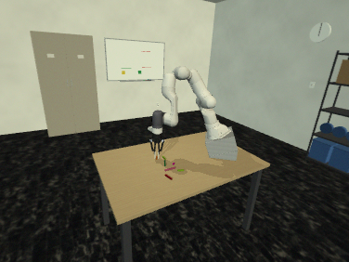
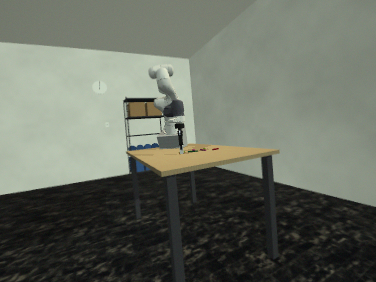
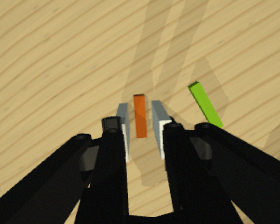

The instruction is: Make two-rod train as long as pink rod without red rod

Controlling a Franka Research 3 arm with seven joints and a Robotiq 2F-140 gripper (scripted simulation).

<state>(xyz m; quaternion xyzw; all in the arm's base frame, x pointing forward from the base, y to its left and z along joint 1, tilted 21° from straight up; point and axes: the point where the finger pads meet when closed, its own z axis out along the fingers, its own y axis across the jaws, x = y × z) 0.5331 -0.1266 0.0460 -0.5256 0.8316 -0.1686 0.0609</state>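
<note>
In the wrist view the orange rod [image 3: 140, 116] lies flat on the wooden table, between my gripper's [image 3: 143, 137] two finger pads. There is a small gap on each side of it, so the gripper is open and holds nothing. The lime rod [image 3: 205, 105] lies to the right of the orange rod, slanted and apart from it. In the top view the gripper [image 1: 157, 155] points straight down at the table. The lime rod [image 1: 163, 158] lies beside it, and the pink rod [image 1: 170, 168] a little nearer the front. The orange rod is hidden by the fingers there.
A green rod [image 1: 181, 170], a red rod [image 1: 169, 176] and a small magenta rod [image 1: 174, 163] lie near the pink rod. The robot's grey base block [image 1: 222, 148] stands at the table's back right. In the exterior view the rods [image 2: 201, 150] are too small to tell apart.
</note>
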